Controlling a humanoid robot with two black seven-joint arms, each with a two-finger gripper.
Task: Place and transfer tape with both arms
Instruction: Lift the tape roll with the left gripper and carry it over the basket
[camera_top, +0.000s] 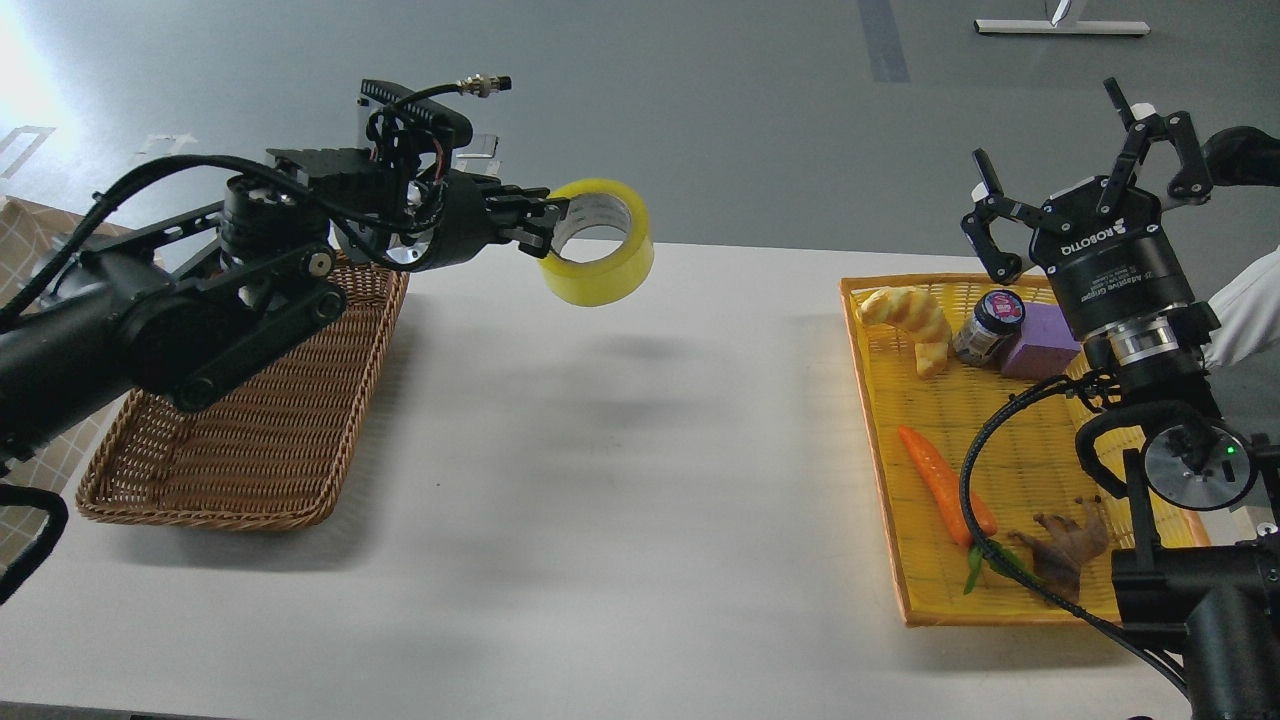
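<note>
Left gripper (535, 225) clenched on the rim of the wide roll of translucent yellow packing tape (600, 245), grey-white core visible; roll held in the air above the far edge of the white desk (620, 450), clear of its surface. Brown woven wicker basket (250, 440) sits at the desk's left edge under the left arm. Right gripper (1085, 190) released, fingers spread, raised above the far end of the yellow slatted tray (890, 480) at the right edge, well apart from the roll.

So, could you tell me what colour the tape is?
Translucent yellow with a grey-white core: the tape, held by the left gripper, head view.
</note>
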